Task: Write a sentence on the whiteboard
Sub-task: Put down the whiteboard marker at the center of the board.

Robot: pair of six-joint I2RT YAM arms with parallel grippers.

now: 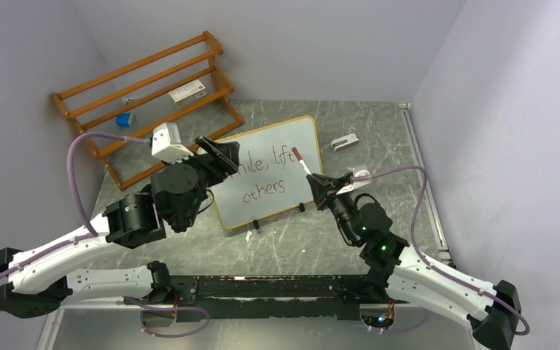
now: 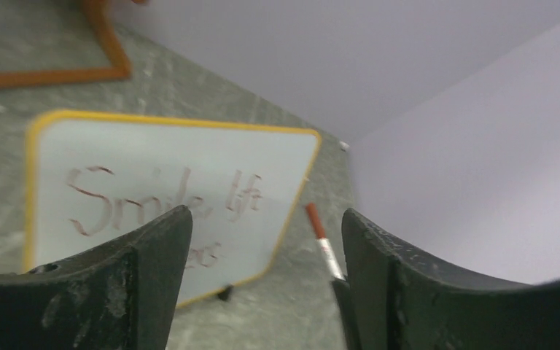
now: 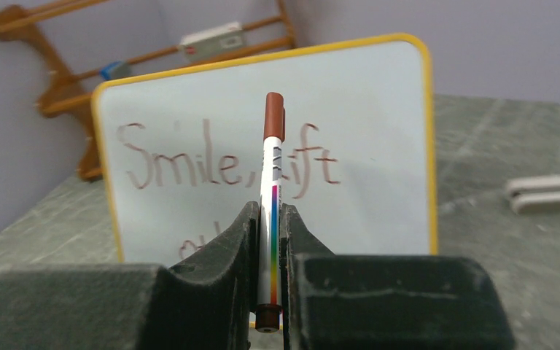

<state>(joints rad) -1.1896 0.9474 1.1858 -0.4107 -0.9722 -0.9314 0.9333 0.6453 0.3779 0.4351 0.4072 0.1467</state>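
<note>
- The top view shows the whole layout: the whiteboard (image 1: 277,142) stands mid-desk (image 1: 379,146) between both arms, with the orange-brown rack (image 1: 131,65) behind it to the left and a small white clip-like piece (image 1: 344,143) off its far right corner.
- In that view the left claw (image 1: 227,157) covers the first letter, so the sentence (image 1: 264,189) reads "mile, lift / others".
- The left wrist view shows the blurred "S", while its finger hides most of the second line.
- The right wrist view gives "Smile, lift" sharply, but only the top of the lower line clears the claw.
- The board leans back on small black feet, written face toward the arms. Seen from above, its long axis runs from near left to far right.
- The marker (image 3: 272,146) stands upright in the right wrist view, brown end up, in front of the word "lift". From above it slants up-left toward the board's right edge.
- The right claw (image 3: 267,211) is pinched tight on the marker's lower barrel.
- The left claw's jaws stand wide apart, holding nothing. It does not touch the board.
</note>
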